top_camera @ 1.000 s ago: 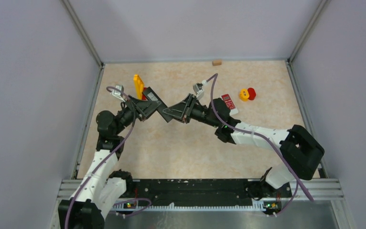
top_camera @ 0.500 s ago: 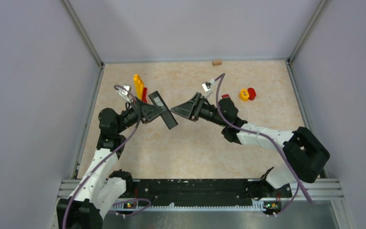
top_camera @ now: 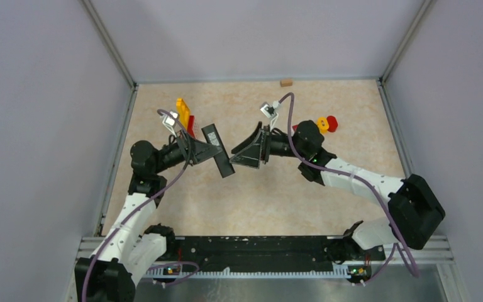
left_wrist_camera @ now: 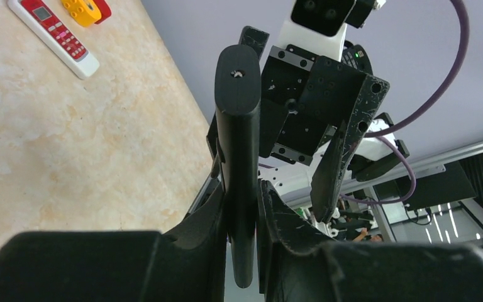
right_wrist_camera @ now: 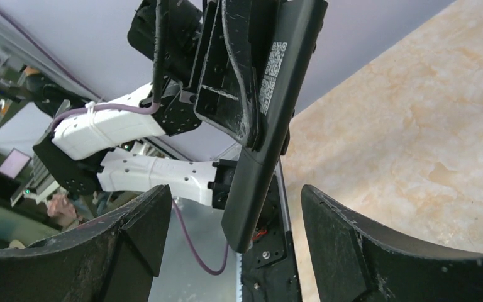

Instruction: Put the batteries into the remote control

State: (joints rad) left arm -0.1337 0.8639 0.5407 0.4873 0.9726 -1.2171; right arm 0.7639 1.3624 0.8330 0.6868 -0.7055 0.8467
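My left gripper (top_camera: 207,150) (left_wrist_camera: 242,201) is shut on the black remote control (top_camera: 218,151) (left_wrist_camera: 239,126) and holds it in the air over the middle of the table. In the right wrist view the remote control (right_wrist_camera: 270,94) hangs long end down with a white label on its side. My right gripper (top_camera: 251,151) (right_wrist_camera: 234,192) faces it from the right, jaws wide open on either side of its lower end without touching it. No batteries show in any view.
A white remote with red keys (left_wrist_camera: 53,34) lies on the table (top_camera: 258,201) past the right arm, hidden by it from above. A yellow and a red piece (top_camera: 325,123) sit beside it. A yellow block (top_camera: 182,110) stands at back left, a small wooden block (top_camera: 285,82) by the back wall.
My right gripper has opened and drawn back to the right, off the black remote. The left gripper keeps the remote and has turned it, so it now hangs clear between the arms.
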